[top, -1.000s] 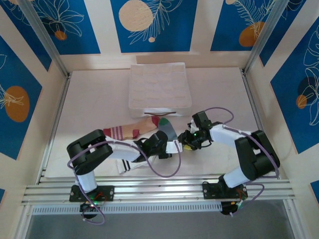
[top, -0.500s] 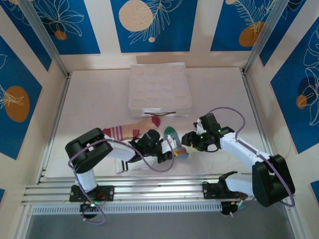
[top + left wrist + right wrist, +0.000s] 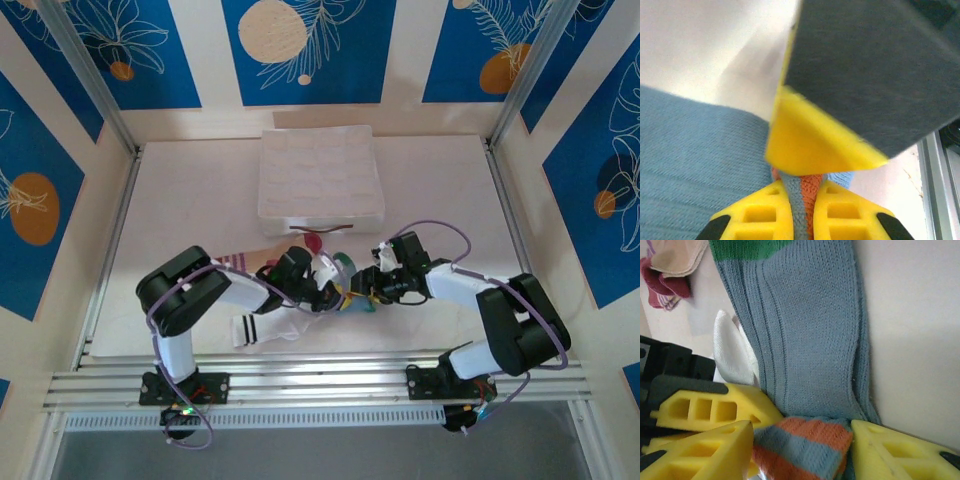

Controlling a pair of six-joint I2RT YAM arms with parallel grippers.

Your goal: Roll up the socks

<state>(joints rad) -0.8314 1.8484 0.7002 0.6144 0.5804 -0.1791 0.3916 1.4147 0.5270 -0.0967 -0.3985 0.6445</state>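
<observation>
Near the table's front centre, between the two arms, the grey-blue ribbed sock (image 3: 805,325) with orange-striped end lies flat, its end pinched by the left gripper (image 3: 801,200) as anchor, I judge, while the right gripper (image 3: 800,445) straddles it half-spread for rolling.

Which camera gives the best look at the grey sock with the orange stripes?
The right wrist view: the grey sock runs lengthwise, its ribbing, green band and orange-striped end clear. The left wrist view shows blurred grey knit and a pinched striped edge; the top external view shows a small patch between the arms.
</observation>
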